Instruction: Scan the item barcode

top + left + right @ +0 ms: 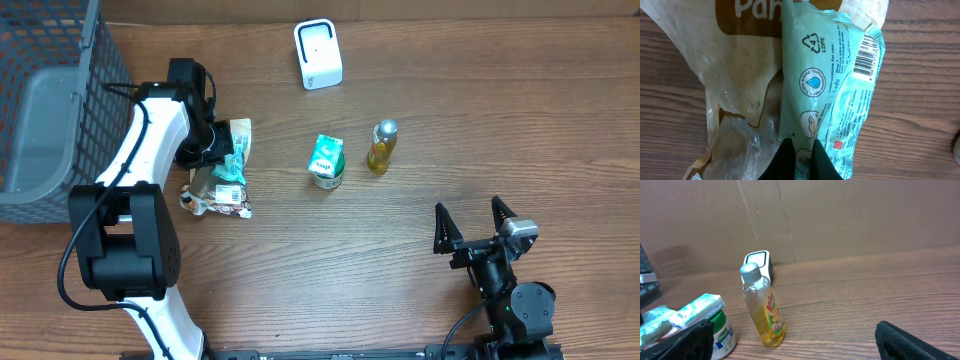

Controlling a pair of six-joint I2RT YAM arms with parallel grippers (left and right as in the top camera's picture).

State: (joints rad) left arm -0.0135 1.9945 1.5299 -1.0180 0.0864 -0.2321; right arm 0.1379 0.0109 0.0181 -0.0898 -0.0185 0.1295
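Left of the scanner, the left tool pinches the wipes packet, likely to present its barcode; the right tool waits spread.

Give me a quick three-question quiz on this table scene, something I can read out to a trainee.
1. True or false: the left end effector is shut on the teal packet.
2. Which thing stands nearest the yellow bottle? A: the green-and-white container. B: the wire basket. C: the white scanner.
3. In the left wrist view, toward which side of the frame does the packet's barcode lie?
Key: 1 true; 2 A; 3 the right side.
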